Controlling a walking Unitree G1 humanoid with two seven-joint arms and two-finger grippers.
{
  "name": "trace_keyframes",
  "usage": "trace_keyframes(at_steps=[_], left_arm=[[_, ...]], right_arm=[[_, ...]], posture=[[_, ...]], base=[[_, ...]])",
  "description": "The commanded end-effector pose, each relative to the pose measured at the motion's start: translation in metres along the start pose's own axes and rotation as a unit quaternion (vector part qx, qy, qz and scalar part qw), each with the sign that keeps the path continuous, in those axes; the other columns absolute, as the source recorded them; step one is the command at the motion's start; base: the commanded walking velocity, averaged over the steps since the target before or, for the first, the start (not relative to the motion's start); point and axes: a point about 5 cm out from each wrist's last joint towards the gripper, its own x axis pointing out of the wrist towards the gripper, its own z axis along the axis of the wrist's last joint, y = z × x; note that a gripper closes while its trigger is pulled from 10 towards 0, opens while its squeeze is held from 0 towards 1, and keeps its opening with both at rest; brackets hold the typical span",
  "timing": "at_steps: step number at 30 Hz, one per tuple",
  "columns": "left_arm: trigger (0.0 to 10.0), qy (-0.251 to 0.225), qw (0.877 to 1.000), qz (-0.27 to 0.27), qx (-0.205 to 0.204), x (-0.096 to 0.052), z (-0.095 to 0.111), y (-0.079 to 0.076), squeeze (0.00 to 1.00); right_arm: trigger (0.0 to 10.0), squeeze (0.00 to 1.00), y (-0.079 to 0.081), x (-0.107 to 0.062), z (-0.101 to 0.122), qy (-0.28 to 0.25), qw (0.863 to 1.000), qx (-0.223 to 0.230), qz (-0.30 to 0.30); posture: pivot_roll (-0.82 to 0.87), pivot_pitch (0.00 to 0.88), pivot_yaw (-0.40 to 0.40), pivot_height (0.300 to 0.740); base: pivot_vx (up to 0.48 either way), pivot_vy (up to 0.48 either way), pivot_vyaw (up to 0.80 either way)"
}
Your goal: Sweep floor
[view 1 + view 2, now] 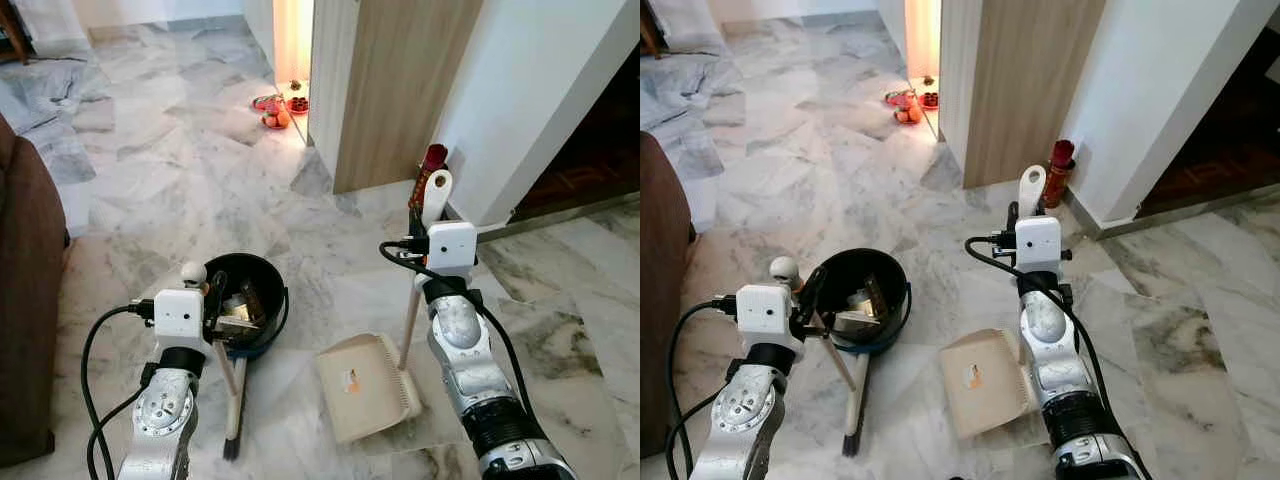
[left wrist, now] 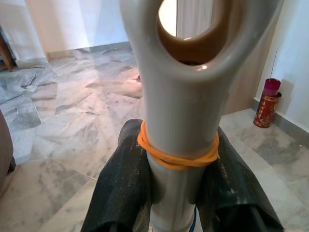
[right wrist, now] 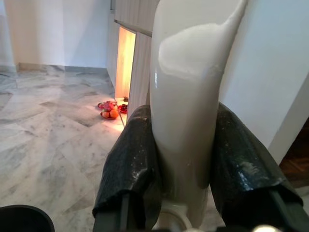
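The left gripper (image 2: 181, 188) has its two black fingers (image 2: 120, 193) pinched on the pale handle of a broom (image 1: 232, 400). That handle ends in a flat loop with an oval hole, and an orange rubber band (image 2: 176, 157) is wound around it just above the fingers. From the grip the thin handle slants down to a narrow dark brush head that touches the marble floor (image 1: 150, 190) close to the robot's left arm.

The right gripper (image 3: 183, 183) pinches the cream handle of a dustpan (image 1: 365, 385) between its fingers (image 3: 130, 169). The handle stands nearly upright, its top widened into a rounded paddle with a hole. The pan is beige plastic with a comb-like ridge along its back edge and a small orange label on its face; it rests on the floor just in front of the right arm, its open lip turned toward the broom.

A black bucket (image 1: 262, 285) sits on the floor right behind the broom handle, holding some scraps. A red cylindrical can (image 1: 1058, 175) stands at the foot of the white wall (image 1: 530, 90), near the dustpan handle's top. Farther off, beside a wooden panel (image 1: 400, 90), small red and orange items (image 1: 278, 108) lie in a patch of warm light. A brown sofa (image 1: 30, 300) edges the floor on the robot's left.
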Motion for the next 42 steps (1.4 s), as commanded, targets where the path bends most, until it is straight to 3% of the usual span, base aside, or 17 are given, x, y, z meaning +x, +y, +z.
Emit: trace_keyframes(at_steps=[1, 42], left_arm=[[10.0, -0.011, 1.0, -0.001, 0.013, 0.0029, 0.0044, -0.0012, 0.0], [10.0, -0.012, 1.0, -0.007, 0.007, 0.0059, 0.0042, -0.0007, 0.0]], right_arm=[[10.0, 0.0, -0.0012, 0.0043, 0.0049, -0.01, 1.0, -0.001, -0.001], [10.0, 0.0, -0.0002, 0.0045, 0.0001, 0.001, 1.0, 0.01, -0.01]], posture=[[0.06, 0.099, -0.056, 0.74], [0.07, 0.101, -0.048, 0.74]], base=[[0.0, -0.472, -0.8], [0.0, -0.03, -0.8]])
